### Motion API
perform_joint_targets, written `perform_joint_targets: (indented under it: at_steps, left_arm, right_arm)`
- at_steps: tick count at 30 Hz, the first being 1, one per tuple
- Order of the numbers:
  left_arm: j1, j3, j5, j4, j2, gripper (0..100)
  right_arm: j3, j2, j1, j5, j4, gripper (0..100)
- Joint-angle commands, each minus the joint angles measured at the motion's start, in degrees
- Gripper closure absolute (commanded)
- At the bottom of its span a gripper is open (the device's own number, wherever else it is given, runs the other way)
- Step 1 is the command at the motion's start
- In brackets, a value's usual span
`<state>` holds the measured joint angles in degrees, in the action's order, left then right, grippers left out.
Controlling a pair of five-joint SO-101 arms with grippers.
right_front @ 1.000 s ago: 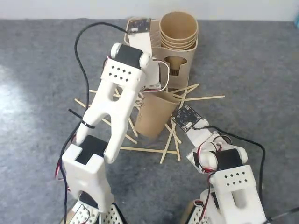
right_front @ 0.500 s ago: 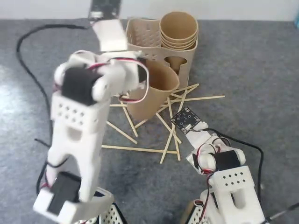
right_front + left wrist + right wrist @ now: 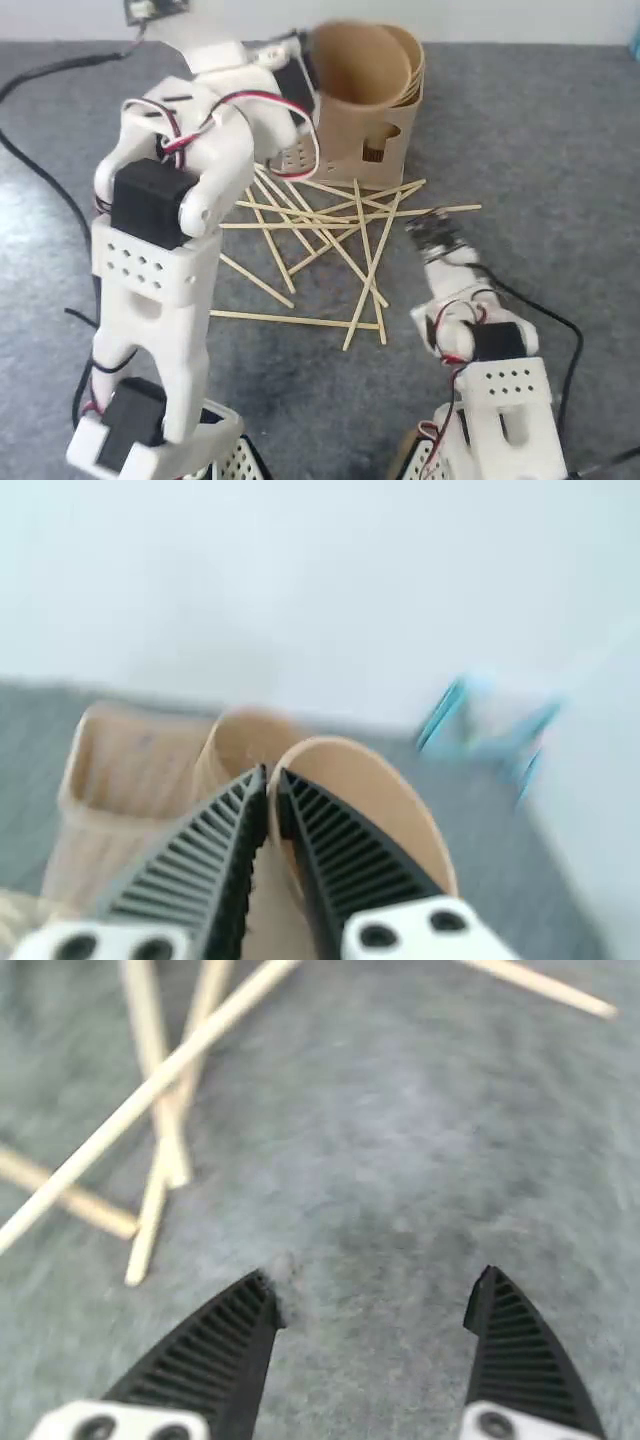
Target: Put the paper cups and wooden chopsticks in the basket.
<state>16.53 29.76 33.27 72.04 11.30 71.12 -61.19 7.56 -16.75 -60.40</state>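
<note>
Paper cup [image 3: 360,62] now lifted to the basket [image 3: 385,140] at 12 o'clock, left jaws gripping its rim, right jaws open.

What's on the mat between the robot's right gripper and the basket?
Scattered wooden chopsticks, crisscrossed on the grey mat, lie between the right gripper and the basket; the high view shows it.

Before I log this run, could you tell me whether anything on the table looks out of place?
Yes: the wooden chopsticks lie scattered criss-cross on the grey mat in front of the basket, not in it. The paper cup in the left gripper hangs tilted over the basket's stacked cups.
</note>
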Motion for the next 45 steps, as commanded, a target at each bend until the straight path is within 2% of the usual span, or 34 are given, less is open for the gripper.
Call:
perform_joint_targets:
  at_steps: [1, 6, 16, 24, 26, 30, 39, 43, 45]
  left_arm:
    - [-0.5, 2.4, 1.9, -12.8, -3.3, 99]
    - [-0.6, 3.6, 1.9, -22.9, -9.6, 99]
    - [-1.2, 18.3, 2.0, -29.5, -28.7, 99]
    - [-4.0, 30.5, 1.8, -21.2, -40.1, 98]
    - [-5.0, 31.9, 1.9, -19.3, -41.8, 93]
    - [-5.1, 36.3, 4.4, -8.3, -41.8, 78]
    - [-4.7, 56.0, 3.8, 13.2, -40.7, 75]
    - [-8.4, 66.9, -1.1, 27.1, -40.7, 75]
    - [-11.4, 64.8, -2.5, 28.8, -39.1, 76]
  right_arm:
    - [-0.5, -1.4, -2.0, 2.4, 1.8, 71.8]
    - [-0.3, -1.4, -2.0, 2.2, 1.8, 71.8]
    - [-0.2, -1.4, -2.0, 2.2, 1.6, 71.8]
    - [-0.2, -1.4, -2.0, 2.2, 1.7, 71.8]
    - [-0.2, -1.4, -2.0, 2.2, 1.7, 71.8]
    - [-0.6, -1.4, -2.4, 3.7, 1.9, 71.8]
    - [-4.8, -1.3, -0.7, 20.7, 4.6, 71.7]
    - [-6.7, -0.7, -0.8, 27.8, 9.7, 71.5]
    - [-7.5, -0.7, -0.6, 31.6, 11.1, 71.5]
